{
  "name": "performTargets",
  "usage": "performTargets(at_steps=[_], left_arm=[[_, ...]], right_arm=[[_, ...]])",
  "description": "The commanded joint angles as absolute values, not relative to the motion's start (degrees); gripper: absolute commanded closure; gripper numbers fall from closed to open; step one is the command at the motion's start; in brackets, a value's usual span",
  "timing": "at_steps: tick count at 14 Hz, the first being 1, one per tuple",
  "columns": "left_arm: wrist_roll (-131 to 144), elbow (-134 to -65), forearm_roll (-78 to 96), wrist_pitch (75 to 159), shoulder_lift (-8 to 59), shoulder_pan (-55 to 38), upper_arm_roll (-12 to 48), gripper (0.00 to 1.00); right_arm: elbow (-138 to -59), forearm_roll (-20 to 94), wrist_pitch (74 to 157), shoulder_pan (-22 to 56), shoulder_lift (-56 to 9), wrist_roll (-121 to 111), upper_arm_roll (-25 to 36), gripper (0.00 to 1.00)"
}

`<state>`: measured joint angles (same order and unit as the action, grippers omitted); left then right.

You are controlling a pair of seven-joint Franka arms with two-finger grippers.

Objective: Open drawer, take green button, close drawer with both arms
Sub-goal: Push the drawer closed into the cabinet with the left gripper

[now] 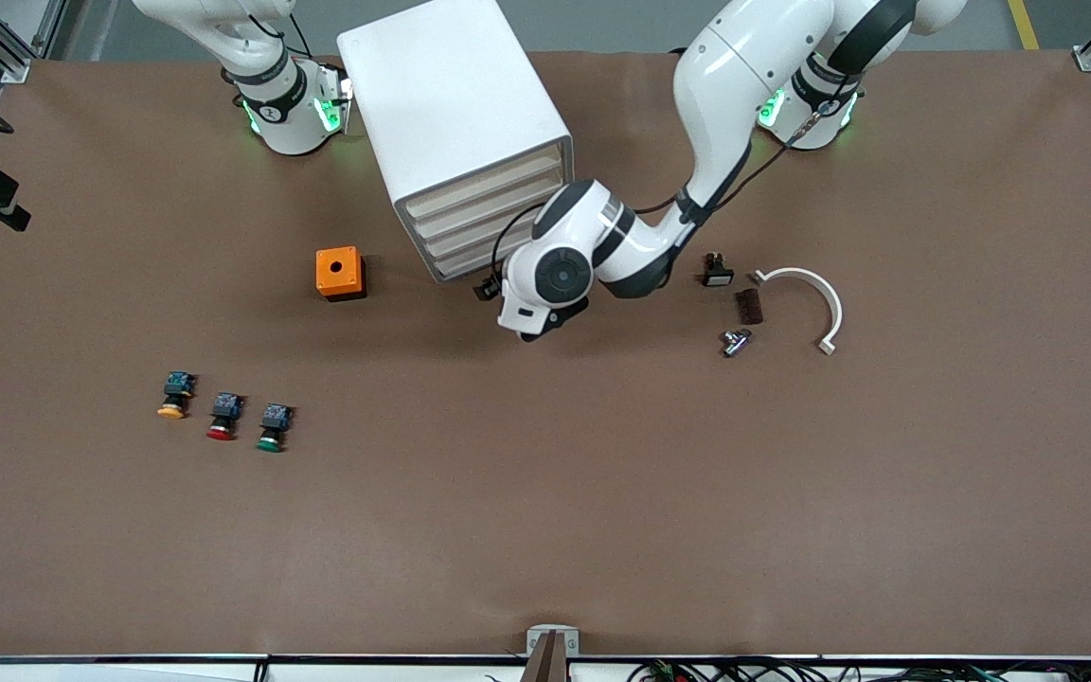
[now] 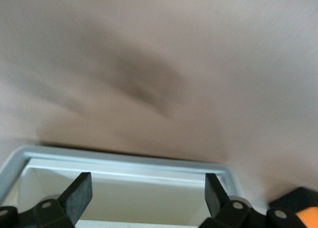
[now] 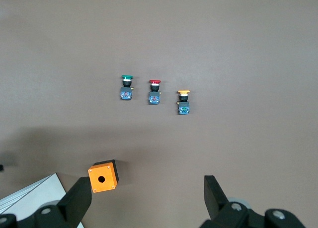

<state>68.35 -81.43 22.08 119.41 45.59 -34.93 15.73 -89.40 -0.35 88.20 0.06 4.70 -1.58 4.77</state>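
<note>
All four drawers look shut; nothing done yet. Left gripper (image 2: pixel 148 194), fingers spread and empty, sits at the drawer (image 1: pixel 489 248) front. Right gripper (image 3: pixel 148 198), spread, waits over the table. Button (image 1: pixel 273 426) lies near the front camera, at 7 o'clock from the cabinet (image 1: pixel 456 133), long axis 12–6, green cap toward 6.

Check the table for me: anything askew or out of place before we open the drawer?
The cabinet sits skewed to the table edges. The green button lies out on the table beside the red and yellow ones, not in a drawer. Nothing looks spilled or damaged.
</note>
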Motion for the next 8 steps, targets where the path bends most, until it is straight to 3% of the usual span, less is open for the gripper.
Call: performTargets(at_steps=[1, 4, 8], left_arm=[[68.11, -81.48, 18.82, 119.27, 41.23, -32.26, 15.65, 0.00], [67.94, -81.39, 13.01, 117.79, 36.58, -28.76, 15.03, 0.00], [62.07, -81.56, 11.43, 107.70, 28.76, -22.95, 14.85, 0.00]], right_arm=[[-87.89, -0.97, 88.42, -0.26, 3.08, -1.41, 4.13, 0.00], [-87.89, -0.97, 88.24, 0.52, 2.99, -1.85, 4.04, 0.00], [-87.98, -0.97, 87.71, 0.35, 3.08, -2.11, 4.13, 0.00]])
